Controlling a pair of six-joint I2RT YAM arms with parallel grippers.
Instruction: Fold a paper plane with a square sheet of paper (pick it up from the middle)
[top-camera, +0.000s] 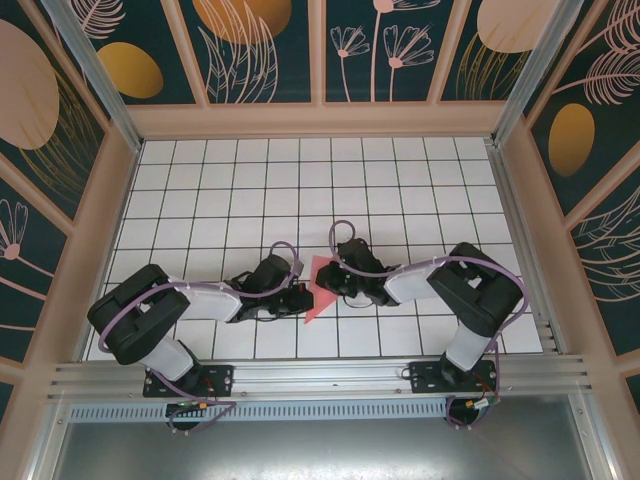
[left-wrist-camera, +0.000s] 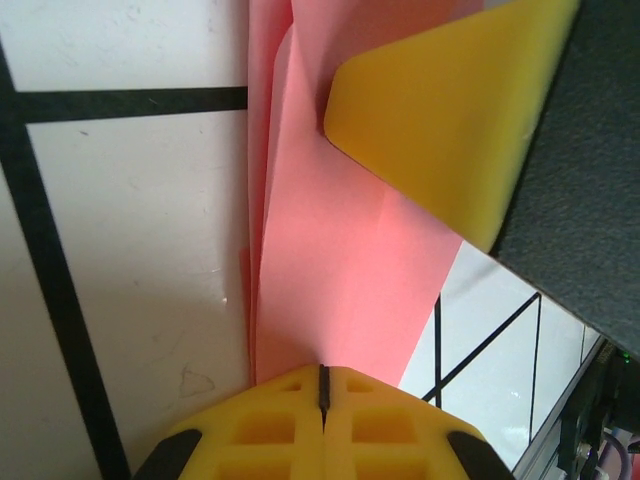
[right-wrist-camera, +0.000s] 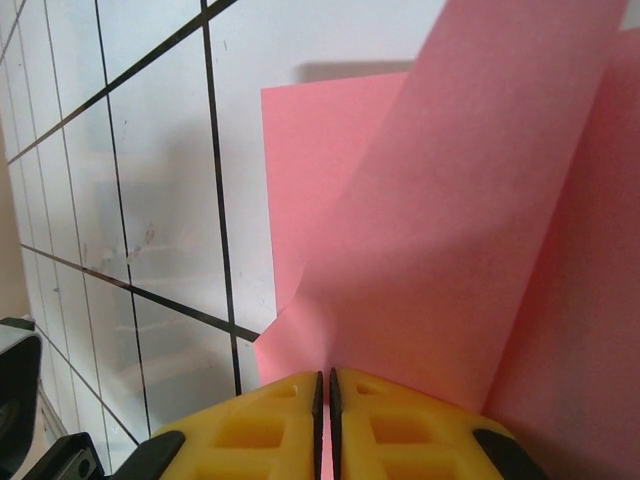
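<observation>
At the near edge of the table (top-camera: 250, 180) the two arm bases are bolted to a metal rail (top-camera: 320, 378), and both arms bend inward toward the middle. The left gripper (top-camera: 303, 297) and the right gripper (top-camera: 333, 284) meet there on either side of the pink paper (top-camera: 318, 285), which shows from above as a small pointed shape in the gap between them, its tip toward the rail.

From the left wrist, the left gripper (left-wrist-camera: 322, 375) is clenched on the paper's (left-wrist-camera: 340, 270) near edge – the yellow fingers (left-wrist-camera: 270, 425) are pressed together with the sheet running into the seam. The paper rises away in several folded layers, and a yellow finger (left-wrist-camera: 450, 110) of the right gripper lies against its far part.

From the right wrist, the right gripper (right-wrist-camera: 325, 378) is likewise pinched onto the paper (right-wrist-camera: 450, 230), with only a thin slit between its fingers (right-wrist-camera: 400, 425). One flap lies flat on the white grid – another stands up from it.

Beyond the grippers the tiles run to floral-patterned walls (top-camera: 320, 50).
</observation>
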